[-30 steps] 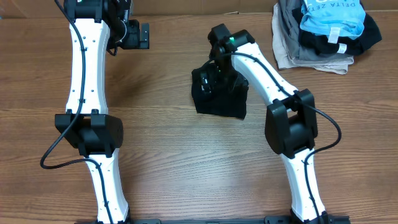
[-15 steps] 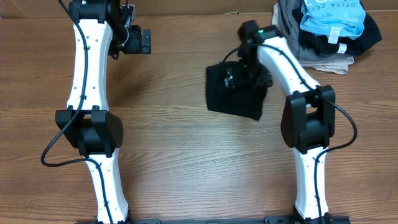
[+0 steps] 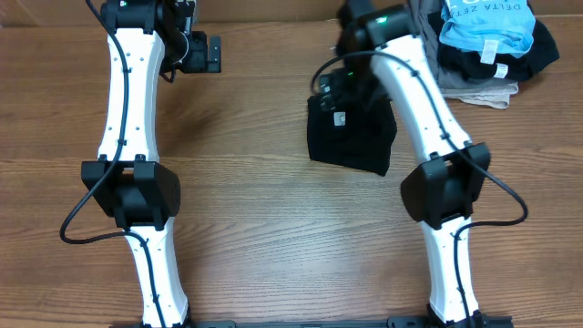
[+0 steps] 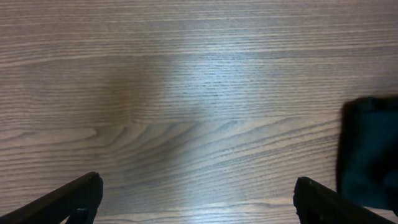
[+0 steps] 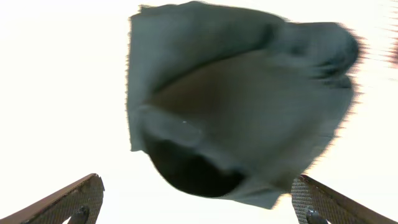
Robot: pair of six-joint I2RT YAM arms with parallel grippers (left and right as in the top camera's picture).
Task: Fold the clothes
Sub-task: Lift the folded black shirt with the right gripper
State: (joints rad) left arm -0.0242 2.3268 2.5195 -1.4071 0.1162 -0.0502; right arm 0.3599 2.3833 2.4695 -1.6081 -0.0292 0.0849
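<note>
The black T-shirt (image 3: 353,141) lies folded into a small square on the wooden table, right of centre, with a small white mark showing on top. My right gripper (image 3: 335,89) hangs over its far edge. In the right wrist view the fingers (image 5: 199,202) are wide apart and empty, and the shirt (image 5: 236,99) lies below them, apart from both tips. My left gripper (image 3: 206,55) is at the far left of the table, open and empty (image 4: 199,199). The shirt's edge shows at the right of the left wrist view (image 4: 370,149).
A pile of other clothes sits at the far right corner: a light-blue garment with dark lettering (image 3: 487,23) on top of black, grey and beige ones (image 3: 451,77). Both arm bases stand at the near table edge.
The folded shirt has shifted to the right with my right gripper. The right wrist has since swung toward the far edge and risen above the shirt. The left arm has barely moved.
</note>
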